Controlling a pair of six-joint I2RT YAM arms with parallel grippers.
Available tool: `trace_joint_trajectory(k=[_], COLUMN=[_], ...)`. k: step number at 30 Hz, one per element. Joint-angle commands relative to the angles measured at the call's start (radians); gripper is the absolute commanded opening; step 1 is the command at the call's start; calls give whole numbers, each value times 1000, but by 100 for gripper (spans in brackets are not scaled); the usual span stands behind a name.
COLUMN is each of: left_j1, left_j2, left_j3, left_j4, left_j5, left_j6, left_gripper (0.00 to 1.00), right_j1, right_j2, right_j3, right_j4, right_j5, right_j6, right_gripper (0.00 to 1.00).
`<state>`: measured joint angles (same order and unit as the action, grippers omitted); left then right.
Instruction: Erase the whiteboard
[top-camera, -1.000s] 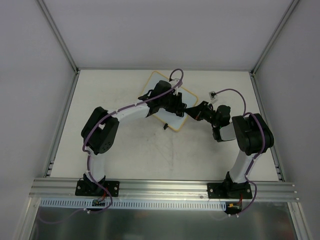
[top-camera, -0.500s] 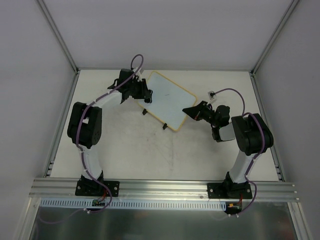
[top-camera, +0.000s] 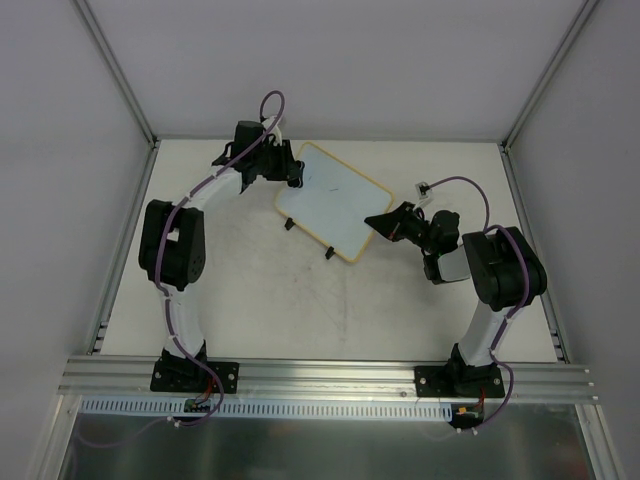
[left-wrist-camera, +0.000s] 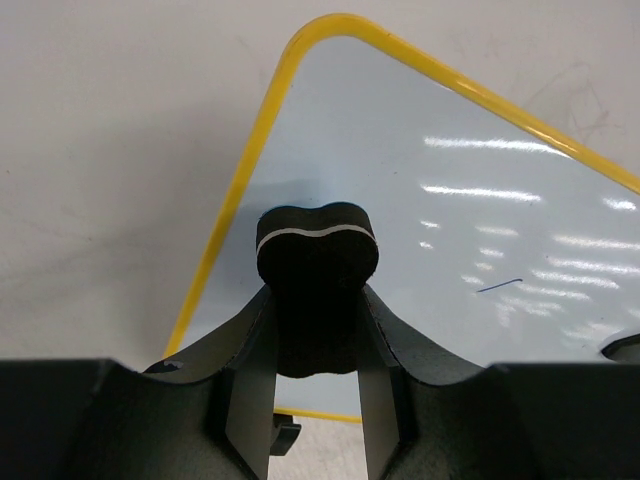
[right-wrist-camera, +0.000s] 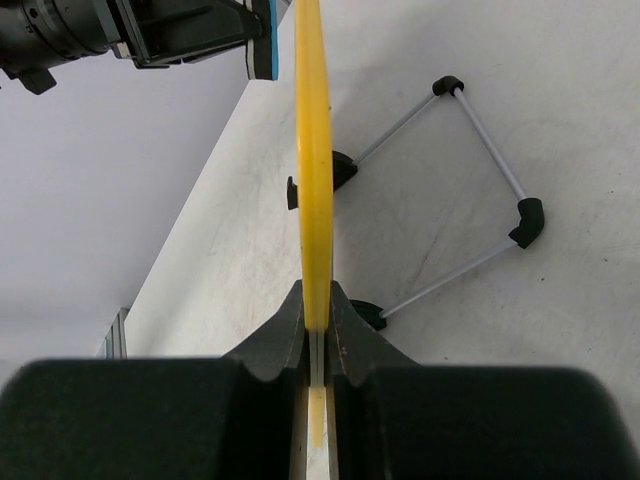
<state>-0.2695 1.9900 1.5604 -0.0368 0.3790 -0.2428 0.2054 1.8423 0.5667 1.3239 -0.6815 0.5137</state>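
Tabletop whiteboard unmoved; left claw, gripping eraser, apparently edged cornerward.

The left arm extended toward 1 o'clock from its base, left end effector gripping a black eraser. The right arm folded toward 11 o'clock, right end effector clamping the whiteboard edge.

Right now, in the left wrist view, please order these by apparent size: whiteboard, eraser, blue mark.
1. whiteboard, the largest by far.
2. eraser, which is nearest the camera, so it looks bigger than it is.
3. blue mark, a short thin stroke on the board.
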Motion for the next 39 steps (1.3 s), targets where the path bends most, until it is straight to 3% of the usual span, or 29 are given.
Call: trace_joint_trajectory(k=[1, 21, 39], left_j1=[-7, -108, -283], left_j2=[16, 128, 64], left_j3=[35, 98, 44], left_j4=[-6, -3, -2], left_j5=[17, -26, -68], left_j6=[31, 19, -19], left_gripper=[0, 0, 0], right_j1=[20, 19, 20], right_j2=[-3, -3, -5], right_j3=[19, 21, 22], right_j4=[209, 209, 209], right_j5=[-36, -39, -49], right_j6=[-41, -40, -43], right_gripper=[0, 0, 0])
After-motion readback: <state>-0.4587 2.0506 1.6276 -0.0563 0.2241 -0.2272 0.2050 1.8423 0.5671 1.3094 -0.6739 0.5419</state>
